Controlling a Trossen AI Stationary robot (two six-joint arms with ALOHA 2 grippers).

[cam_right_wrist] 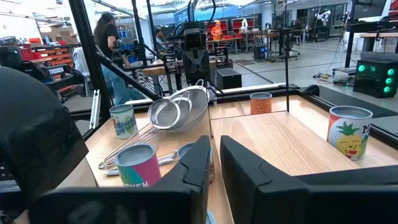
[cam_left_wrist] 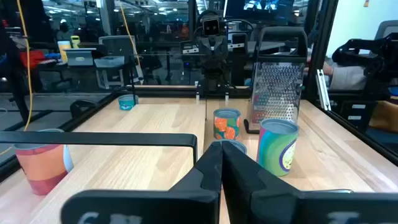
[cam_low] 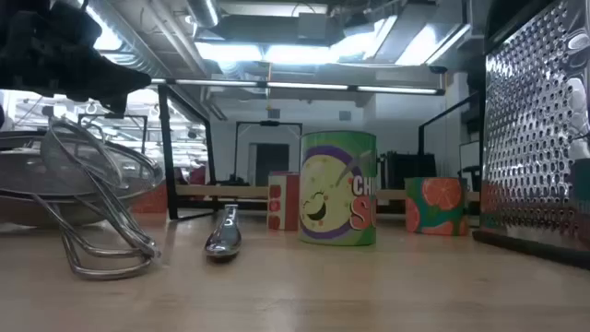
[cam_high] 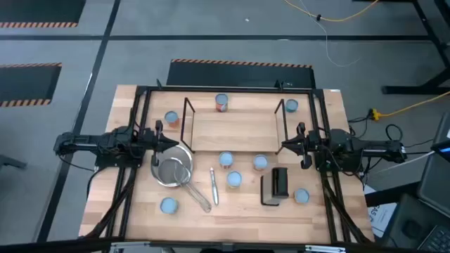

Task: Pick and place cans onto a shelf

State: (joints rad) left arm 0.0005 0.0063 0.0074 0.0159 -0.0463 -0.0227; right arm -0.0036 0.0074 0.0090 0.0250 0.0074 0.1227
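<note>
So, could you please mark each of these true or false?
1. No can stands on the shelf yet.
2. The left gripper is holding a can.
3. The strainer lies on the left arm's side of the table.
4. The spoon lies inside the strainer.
1. True. The shelf board is bare; the cans stand around it on the table.
2. False. The left gripper is shut on nothing, beside the shelf's left end.
3. True. The strainer lies in front of the shelf's left end, close to the left gripper.
4. False. The spoon lies on the table beside the strainer, not in it.
</note>
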